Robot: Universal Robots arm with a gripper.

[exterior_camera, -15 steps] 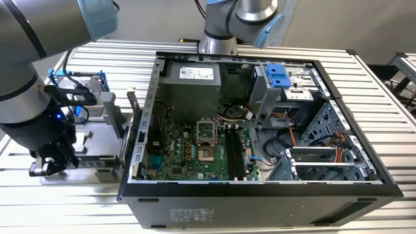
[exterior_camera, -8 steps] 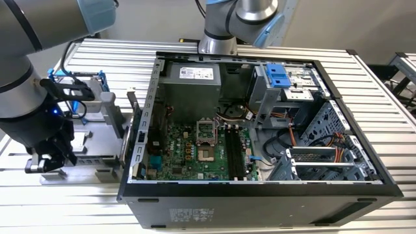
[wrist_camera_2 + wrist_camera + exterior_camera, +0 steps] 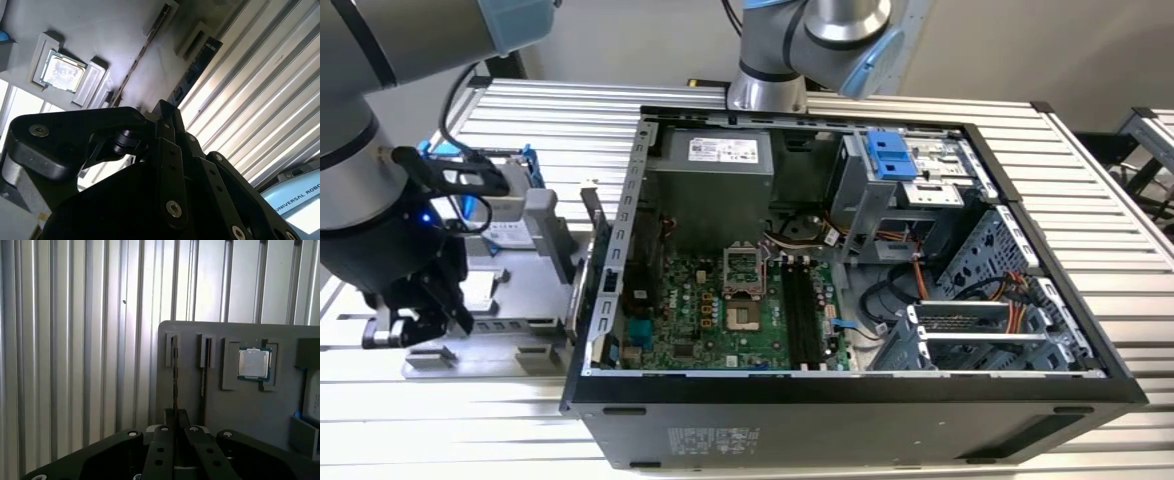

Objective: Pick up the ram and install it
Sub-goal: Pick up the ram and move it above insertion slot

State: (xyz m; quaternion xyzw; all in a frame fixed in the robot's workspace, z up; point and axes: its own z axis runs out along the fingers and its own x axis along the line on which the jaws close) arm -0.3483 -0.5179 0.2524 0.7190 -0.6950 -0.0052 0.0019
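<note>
First wrist view puts the black tool (image 3: 176, 414) clenched on the thin dark-green ram stick (image 3: 174, 370), which is held edge-up just above the grey plastic tray (image 3: 280, 410) on the ribbed metal desk (image 3: 75, 340). Carrying and installing seem left to do. The tray holds an empty slot, the second stick (image 3: 204, 370) farther along it, then one square silver processor (image 3: 254, 364).
</note>
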